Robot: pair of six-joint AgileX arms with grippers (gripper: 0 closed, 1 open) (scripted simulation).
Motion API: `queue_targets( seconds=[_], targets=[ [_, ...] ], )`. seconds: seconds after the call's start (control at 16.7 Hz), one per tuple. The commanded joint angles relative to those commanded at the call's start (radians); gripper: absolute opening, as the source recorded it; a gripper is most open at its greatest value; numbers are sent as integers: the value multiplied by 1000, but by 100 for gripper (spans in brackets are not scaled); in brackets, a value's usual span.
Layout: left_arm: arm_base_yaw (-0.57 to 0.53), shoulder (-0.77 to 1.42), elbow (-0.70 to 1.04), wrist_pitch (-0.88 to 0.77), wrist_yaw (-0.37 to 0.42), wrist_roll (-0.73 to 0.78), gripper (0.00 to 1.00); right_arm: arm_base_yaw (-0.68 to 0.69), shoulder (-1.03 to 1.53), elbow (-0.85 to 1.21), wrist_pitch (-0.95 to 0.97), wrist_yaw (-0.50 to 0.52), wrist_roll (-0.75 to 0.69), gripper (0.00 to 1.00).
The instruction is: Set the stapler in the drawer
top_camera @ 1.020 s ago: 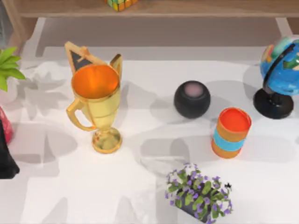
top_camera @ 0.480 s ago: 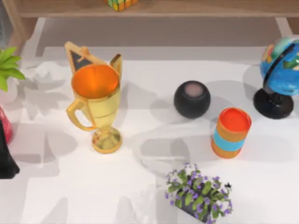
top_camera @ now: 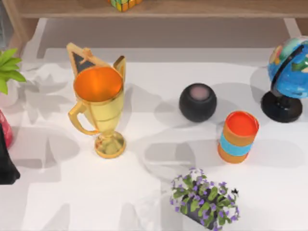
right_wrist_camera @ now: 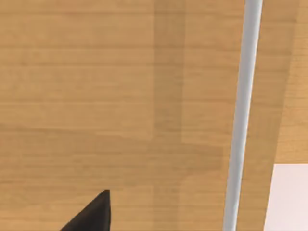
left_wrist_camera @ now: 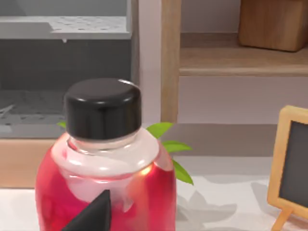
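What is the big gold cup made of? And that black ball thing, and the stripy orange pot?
The trophy cup looks like polished gold metal: it shines, with bright glints on its handles and foot, though it may be painted plastic. The black ball looks matte, maybe fabric or rubber, since it hardly reflects. The orange pot with the blue band looks like smooth plastic or glazed pottery; I can't tell which.

A rendered study or home-office corner is showing here. A white worktop (top_camera: 159, 86) is carrying desk ornaments: a gold trophy (top_camera: 98, 108), a globe (top_camera: 288, 79) on a black stand, a dark round speaker (top_camera: 198, 102), an orange and blue cup (top_camera: 238, 136) and a small pot of purple flowers (top_camera: 204, 199). A wooden shelf unit (top_camera: 159, 8) is running along the far edge, and a little framed chalkboard (left_wrist_camera: 292, 166) is standing near a red bottle (left_wrist_camera: 106, 173).
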Motion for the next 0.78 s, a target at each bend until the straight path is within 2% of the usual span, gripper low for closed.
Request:
queue_targets(
  seconds=[0.78],
  targets=[
    [0,0,0,0,0,0,100,59,25,79,-55,59,-1,100]
  ],
)
